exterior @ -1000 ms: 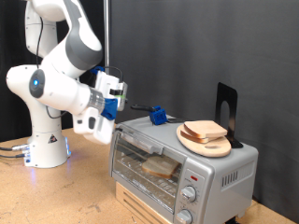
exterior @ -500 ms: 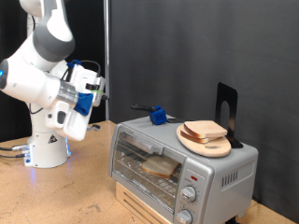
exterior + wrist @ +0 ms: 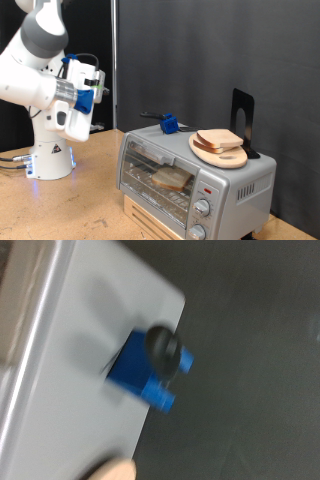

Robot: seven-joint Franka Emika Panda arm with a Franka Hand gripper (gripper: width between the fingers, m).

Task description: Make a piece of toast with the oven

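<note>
- Gripper (image 3: 88, 78) raised at upper left of the exterior frame, well apart from the oven (image 3: 195, 180); jaws' spacing not discernible, nothing seen between them.
- Oven door shut, a piece of toast (image 3: 172, 178) lying inside on the rack, presumably for heating.
- Two more slices on the wooden plate (image 3: 219, 152) atop the oven.
- Blue block (image 3: 148, 373) on the oven top, blurred in the wrist view.

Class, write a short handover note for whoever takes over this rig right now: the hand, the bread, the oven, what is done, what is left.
Hand: raised at the exterior view's left, away from the oven, holding nothing visible.
Bread: one slice lies on the rack inside the oven, behind the shut glass door. Two more slices sit on the wooden plate on the oven's top, beside a blue tool.
Done: bread loaded, door shut.
Left: cannot tell whether the knobs are set; toasted slice not yet out.
</note>
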